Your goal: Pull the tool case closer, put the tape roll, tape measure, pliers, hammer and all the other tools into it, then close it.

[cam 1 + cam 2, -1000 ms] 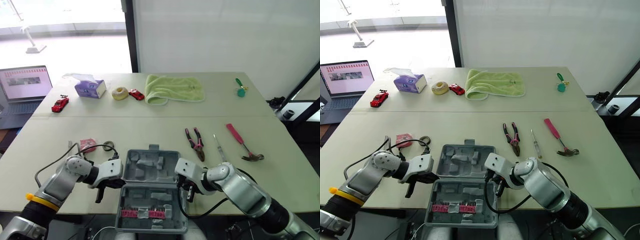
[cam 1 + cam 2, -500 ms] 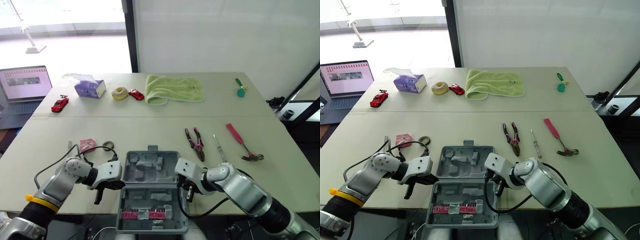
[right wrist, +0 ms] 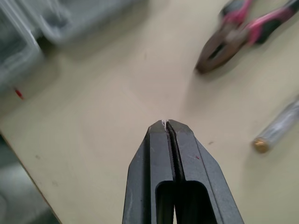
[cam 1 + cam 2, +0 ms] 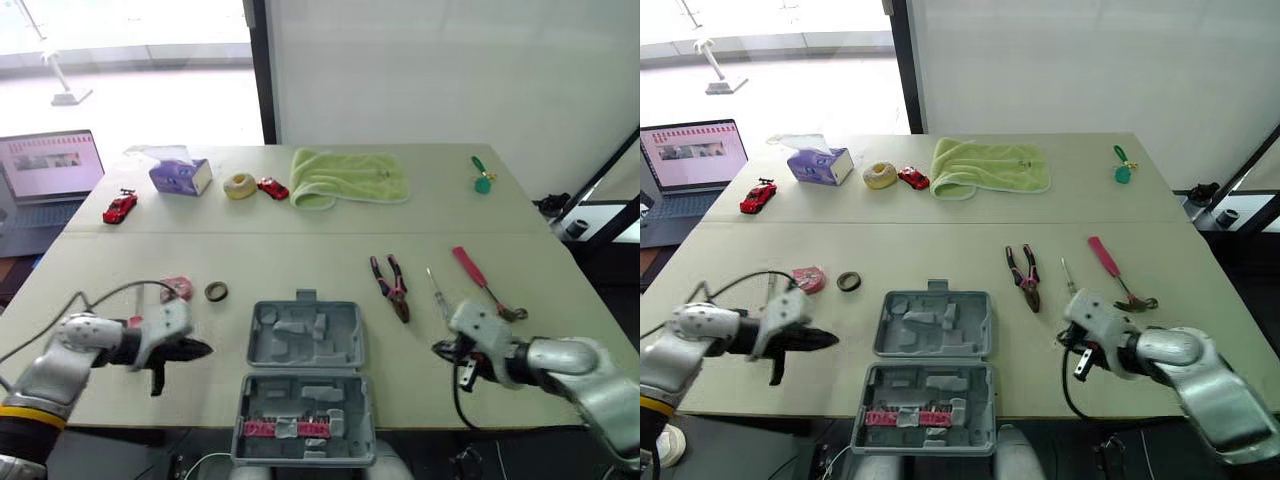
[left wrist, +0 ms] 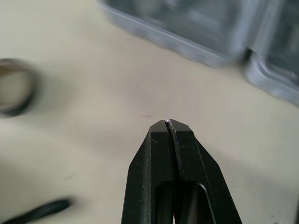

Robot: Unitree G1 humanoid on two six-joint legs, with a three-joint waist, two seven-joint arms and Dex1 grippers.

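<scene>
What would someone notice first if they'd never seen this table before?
The open grey tool case sits at the near edge of the table, between the left gripper and the right gripper, both shut and apart from it. The pliers, a screwdriver and a hammer lie to its right, a tape roll and pink tape measure to its left. A green towel lies at the far side.
</scene>
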